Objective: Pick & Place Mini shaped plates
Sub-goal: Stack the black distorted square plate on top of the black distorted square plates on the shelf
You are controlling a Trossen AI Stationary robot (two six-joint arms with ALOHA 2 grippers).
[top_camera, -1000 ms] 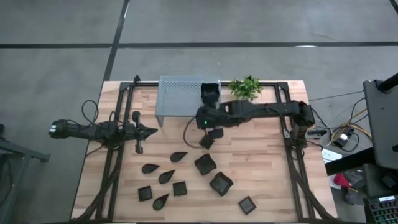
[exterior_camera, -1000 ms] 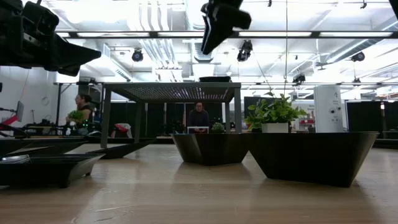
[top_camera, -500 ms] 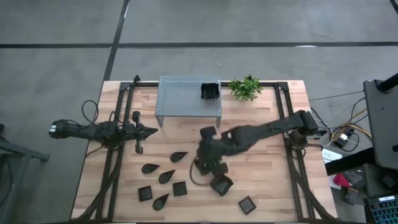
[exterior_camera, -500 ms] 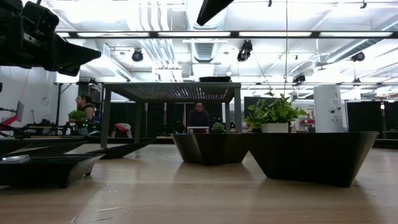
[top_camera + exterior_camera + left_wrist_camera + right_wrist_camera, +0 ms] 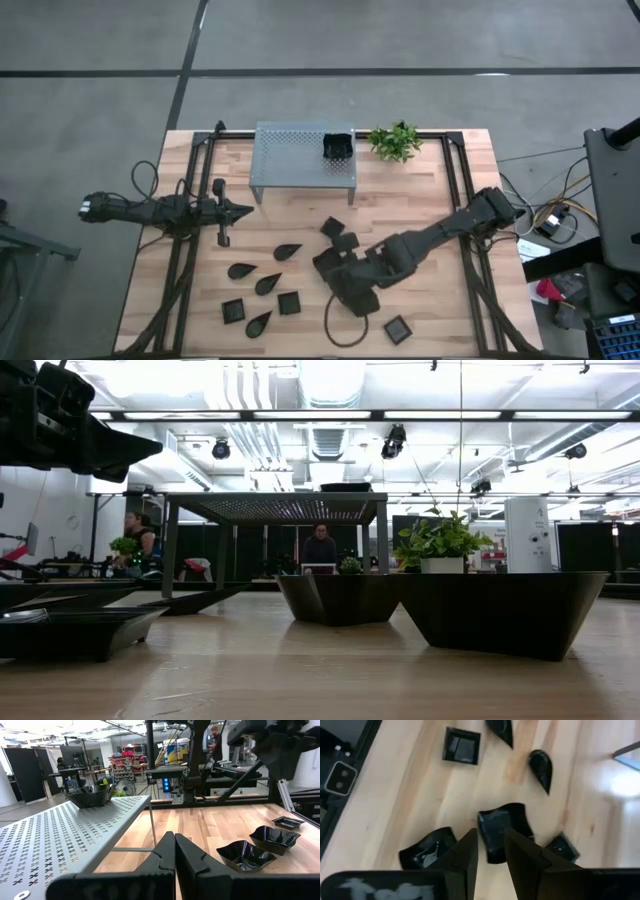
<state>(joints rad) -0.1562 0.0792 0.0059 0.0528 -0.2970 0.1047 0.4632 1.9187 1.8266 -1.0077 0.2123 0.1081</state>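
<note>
Let's count the black plates, eleven in all. Two are big wavy squares lying just beside each other: one (image 5: 322, 262) under the right arm, the second (image 5: 362, 300) nearer the front edge. There are four tiny squares: one near the table's middle (image 5: 331, 228) (image 5: 345, 243), two at the front left (image 5: 233, 311) (image 5: 289, 302), and one alone at the front right (image 5: 398, 329). We count four leaf plates (image 5: 287, 251) (image 5: 241, 270) (image 5: 267, 284) (image 5: 258, 322) scattered left of centre.

The eleventh is a dish (image 5: 338, 148) sitting on top of the grey perforated shelf (image 5: 295, 155), at its right end. That is the only thing the shelf holds. One green plant (image 5: 393, 140) stands beside it on the wooden table (image 5: 430, 270).

The right gripper (image 5: 490, 842) is high over the first wavy square (image 5: 502, 827). Its fingers (image 5: 467, 852) stand a narrow gap apart, with the plate's near edge showing between them. The pads do not touch it, and the plate lies flat on the wood.

The left gripper (image 5: 173, 836) waits at the table's left side with its fingers pressed together and holds nothing.
</note>
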